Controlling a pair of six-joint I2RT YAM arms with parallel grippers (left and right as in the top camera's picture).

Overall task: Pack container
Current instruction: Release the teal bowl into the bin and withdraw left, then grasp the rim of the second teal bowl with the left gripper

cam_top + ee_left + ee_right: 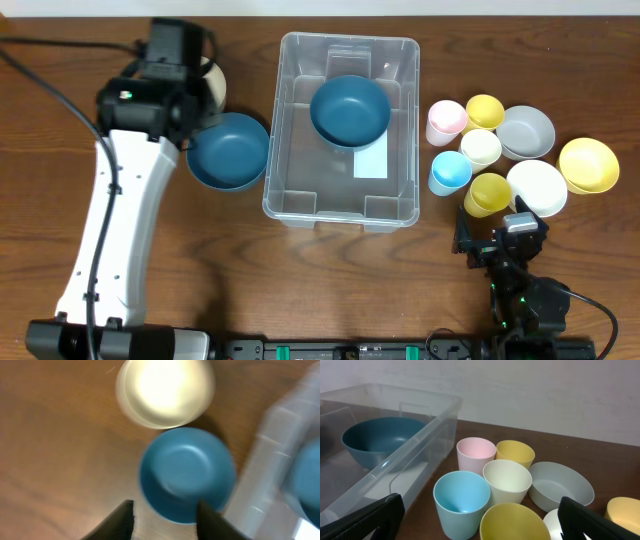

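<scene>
- The left gripper (165, 505) is seen partly open over a blue bowl's (186, 474) near rim; no grip can be confirmed. The right gripper (480, 510) is spread wide, empty.
- The container (285, 130) is set mid-table, a second blue bowl (350, 110) inside.
- With a shallow pinch, the blue bowl could be dropped or knocked against the container wall beside it.
- The cream bowl (165, 392) is shown only in part from the left wrist; overhead it is mostly hidden by the arm (120, 210).
</scene>
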